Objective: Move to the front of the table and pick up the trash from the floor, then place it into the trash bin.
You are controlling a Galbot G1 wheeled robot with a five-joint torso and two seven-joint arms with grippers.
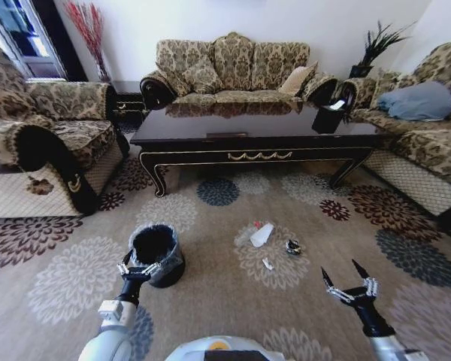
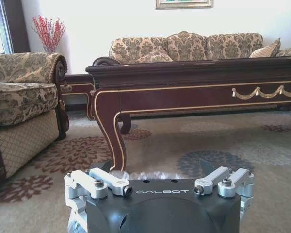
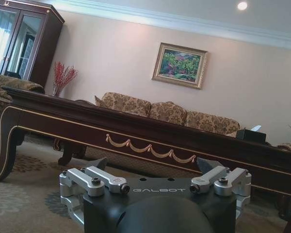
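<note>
Two sets of jaws hang low over the floor (image 1: pixel 75 278), a beige carpet with round flower medallions, and both are released, fingers spread with nothing between them. Three scraps of trash lie ahead of them, closer to the right jaws (image 1: pixel 347 284): a whitish cone-like paper piece (image 1: pixel 261 235) with a red bit at its far end, a small dark wrapper (image 1: pixel 293 247) just beside it on the right, and a white sliver (image 1: pixel 267 263) a little nearer the robot. All three rest on one pale medallion, apart from each other and untouched. One trash bin (image 1: pixel 156 254), a small round black pail with a thin liner bag, stands directly in front of the left jaws (image 1: pixel 139 270), whose fingertips reach its near rim; whether they touch it cannot be told. Its inside looks dark, and no contents can be made out. In the left wrist view the crinkled liner (image 2: pixel 143 174) shows just beyond the open fingers (image 2: pixel 109 182). Farther ahead of both jaws runs one long glossy dark coffee table (image 1: pixel 255 128) with gold scroll trim and curved legs, its near edge well beyond the scraps; a black boxy holder (image 1: pixel 329 116) sits on its far right part. One sofa (image 1: pixel 237 68) stands behind it and one more on each side. Open carpet lies between bin, scraps and right jaws.
</note>
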